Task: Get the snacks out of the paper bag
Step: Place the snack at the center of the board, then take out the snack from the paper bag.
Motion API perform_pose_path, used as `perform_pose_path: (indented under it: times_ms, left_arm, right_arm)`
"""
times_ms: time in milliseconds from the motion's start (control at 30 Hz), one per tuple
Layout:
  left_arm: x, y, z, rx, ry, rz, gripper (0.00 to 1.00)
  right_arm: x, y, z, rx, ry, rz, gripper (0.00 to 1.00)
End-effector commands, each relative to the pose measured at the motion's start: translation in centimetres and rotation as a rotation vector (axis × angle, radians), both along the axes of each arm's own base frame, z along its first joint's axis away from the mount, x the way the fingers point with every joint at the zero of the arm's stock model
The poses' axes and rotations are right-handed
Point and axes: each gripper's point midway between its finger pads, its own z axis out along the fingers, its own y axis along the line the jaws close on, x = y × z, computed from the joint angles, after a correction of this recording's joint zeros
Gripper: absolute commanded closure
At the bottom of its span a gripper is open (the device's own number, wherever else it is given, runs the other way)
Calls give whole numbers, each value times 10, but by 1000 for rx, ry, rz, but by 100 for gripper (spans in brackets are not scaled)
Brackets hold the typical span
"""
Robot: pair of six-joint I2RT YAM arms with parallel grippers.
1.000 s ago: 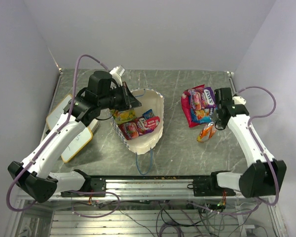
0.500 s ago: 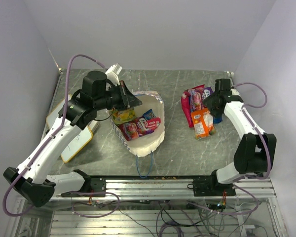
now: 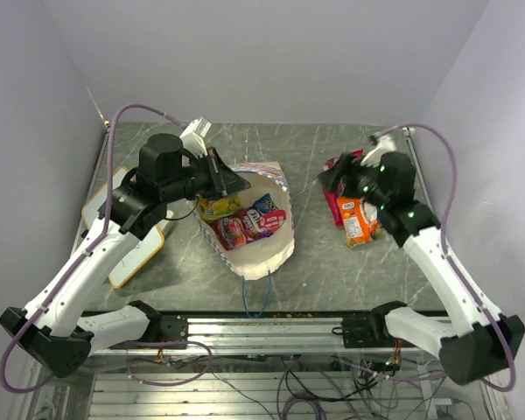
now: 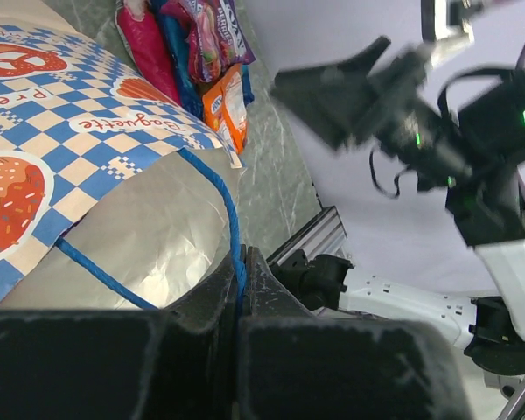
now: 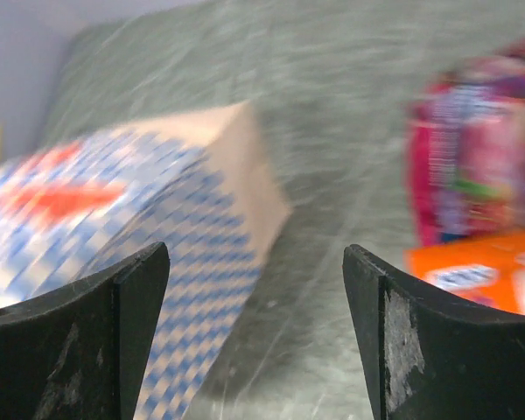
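Note:
The paper bag [image 3: 268, 254] lies open in the middle of the table, with several snacks [image 3: 245, 224] showing inside it. My left gripper [image 3: 233, 180] is at the bag's far rim. In the left wrist view it [image 4: 242, 261] is shut on the bag's blue cord handle [image 4: 231, 210], beside the checkered paper bag [image 4: 87, 131]. More snacks [image 3: 352, 206] lie in a pile on the table to the right, an orange packet [image 3: 357, 222] among them. My right gripper [image 3: 332, 175] hovers open and empty over that pile's left edge. Its wrist view, with the gripper [image 5: 255, 289], shows the bag [image 5: 157, 201] at left and red and orange packets [image 5: 477, 166] at right.
A yellow-edged whiteboard [image 3: 131, 249] lies at the left, partly under my left arm. The bag's second blue handle [image 3: 258, 296] trails toward the metal rail [image 3: 271, 325] at the near edge. Walls close in the table on three sides.
My right gripper opened and let go of the orange packet, which now lies on the pile. That arm then rose and swung left toward the bag. My left gripper kept hold of the handle.

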Motion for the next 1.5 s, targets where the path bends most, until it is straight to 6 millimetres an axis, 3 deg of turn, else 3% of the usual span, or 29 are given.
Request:
perform_pose_path:
  times_ms: [0, 67, 133, 333, 400, 433, 533, 767, 933, 1167, 1367, 1467]
  left_arm:
    - [2, 2, 13, -17, -41, 26, 93]
    - [4, 4, 12, -27, -32, 46, 93]
    - [6, 5, 11, -28, -28, 64, 93]
    - [11, 2, 12, -31, -10, 69, 93]
    - [12, 6, 19, -36, -43, 92, 93]
    - [14, 10, 23, -29, -61, 112, 93]
    - [15, 15, 31, -19, -87, 131, 93]
    - [12, 13, 35, -64, -92, 125, 93]
    - [13, 10, 33, -62, -82, 113, 93]
    - [10, 5, 23, -101, -51, 98, 93]
    - [8, 4, 22, -113, -42, 88, 93]
    - [6, 1, 21, -127, -33, 76, 93]
  right_arm:
    - [-73, 106, 54, -56, -402, 596, 20]
    - [-118, 141, 67, -11, -508, 809, 19]
    - [-147, 161, 71, 38, -553, 938, 17]
    - [-201, 233, 58, -121, -639, 1208, 16]
    - [-209, 246, 46, -208, -681, 1282, 16]
    - [-210, 249, 33, -255, -681, 1319, 16]
    - [-204, 256, 23, -420, -748, 1399, 16]
    - [-180, 267, 11, -658, -867, 1414, 23]
    - [-168, 262, -23, -813, -831, 1460, 32]
    - [-155, 262, -60, -907, -698, 1474, 41]
    - [-158, 262, -94, -908, -685, 1513, 40]
    - [-150, 267, -107, -936, -680, 1491, 36]
